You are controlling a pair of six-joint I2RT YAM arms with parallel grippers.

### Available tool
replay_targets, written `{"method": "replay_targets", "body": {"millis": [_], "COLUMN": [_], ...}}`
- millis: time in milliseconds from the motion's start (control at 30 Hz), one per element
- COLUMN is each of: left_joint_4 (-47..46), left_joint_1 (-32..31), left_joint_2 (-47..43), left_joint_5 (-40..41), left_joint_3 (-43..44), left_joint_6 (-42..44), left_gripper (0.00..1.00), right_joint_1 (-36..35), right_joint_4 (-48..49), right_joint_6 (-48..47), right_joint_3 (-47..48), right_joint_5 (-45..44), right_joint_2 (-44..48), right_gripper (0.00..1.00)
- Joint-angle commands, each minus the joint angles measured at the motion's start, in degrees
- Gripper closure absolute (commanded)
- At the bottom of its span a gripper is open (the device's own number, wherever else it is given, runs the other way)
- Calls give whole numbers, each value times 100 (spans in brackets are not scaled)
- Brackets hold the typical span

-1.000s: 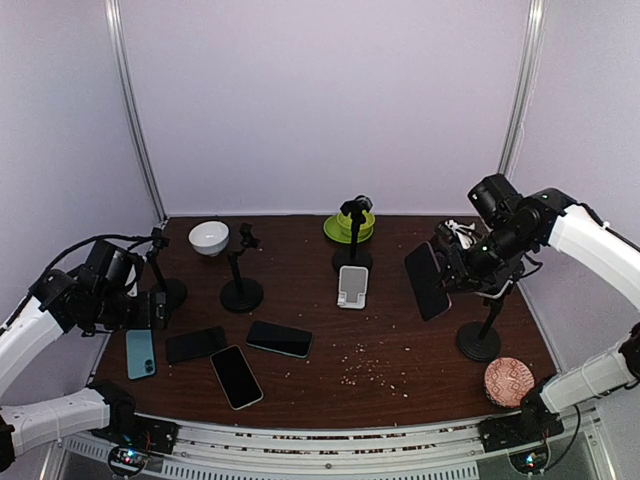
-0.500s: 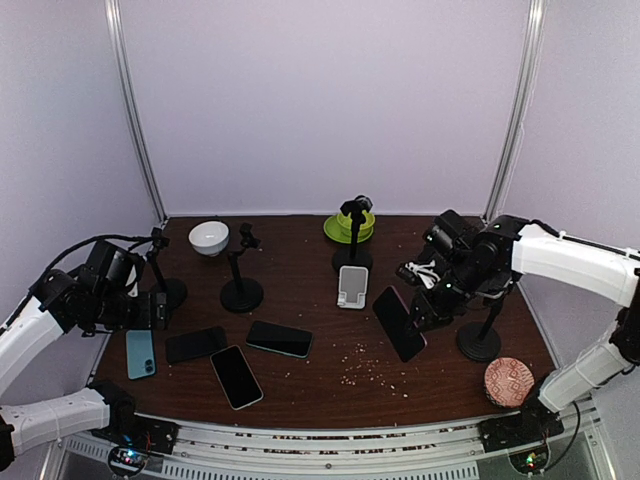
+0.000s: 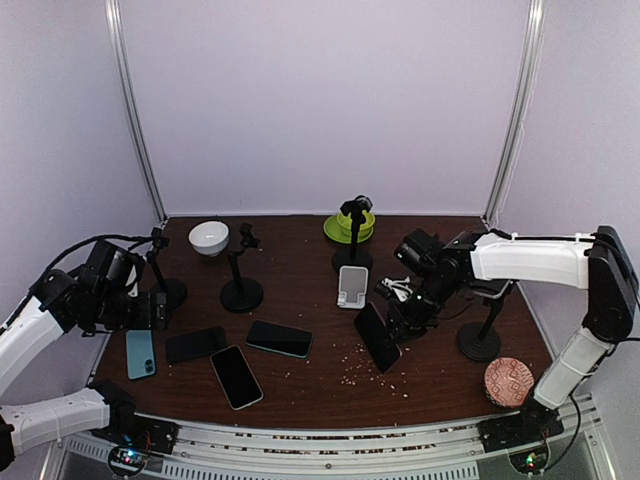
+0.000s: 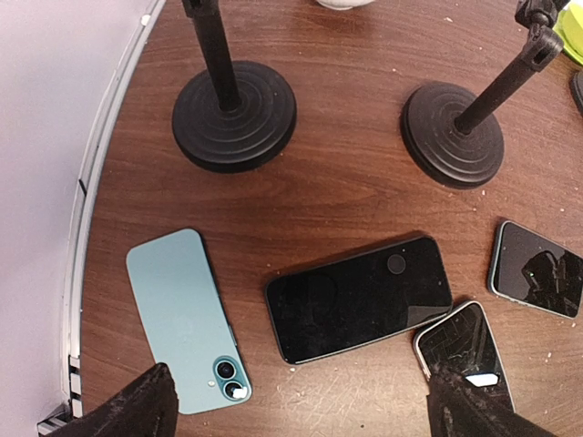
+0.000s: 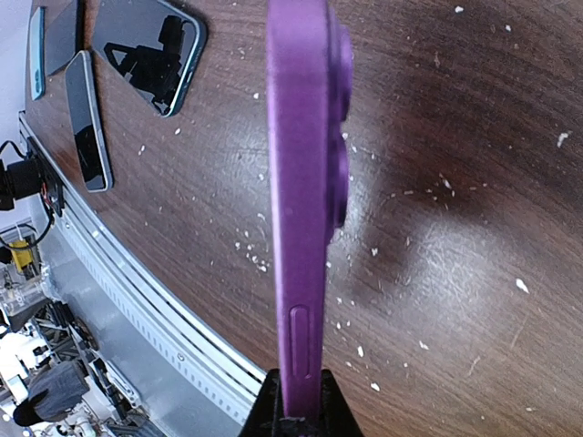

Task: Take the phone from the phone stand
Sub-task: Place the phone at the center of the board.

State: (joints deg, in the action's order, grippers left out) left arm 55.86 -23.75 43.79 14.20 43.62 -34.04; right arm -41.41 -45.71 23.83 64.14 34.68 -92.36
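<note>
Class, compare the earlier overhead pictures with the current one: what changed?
The right gripper, shut on the purple phone, swung it leftward and lower, away from its stand. The open left gripper, the flat phones and the other stands stayed put.

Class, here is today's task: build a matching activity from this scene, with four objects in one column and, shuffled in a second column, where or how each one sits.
Column one
1. purple phone
2. teal phone
3. white bowl
4. green dish

Column two
A. at the back left
B. clamped in the right gripper
C. at the back, centre
D. lying flat, camera side up

Pairs: 1-B, 2-D, 3-A, 4-C
</note>
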Motion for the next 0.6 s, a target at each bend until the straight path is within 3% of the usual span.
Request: {"method": "replay_targets", "body": {"millis": [0,567], "left_joint_4": [-13,-13], "left_joint_1": [-31,-26], "left_joint_2": [-63,-84], "left_joint_5": [99,145], "left_joint_3": [130,130], "left_joint_6": [-60,-69], "left_gripper": [2,2], "right_joint_1": [-34,-43], "right_joint_4": [434,588], "right_joint_6": [206,264], "right_joint_3": [81,533], "right_joint_5": [294,564], "right_joint_2": [-264,-1334], "right_gripper": [100,100]}}
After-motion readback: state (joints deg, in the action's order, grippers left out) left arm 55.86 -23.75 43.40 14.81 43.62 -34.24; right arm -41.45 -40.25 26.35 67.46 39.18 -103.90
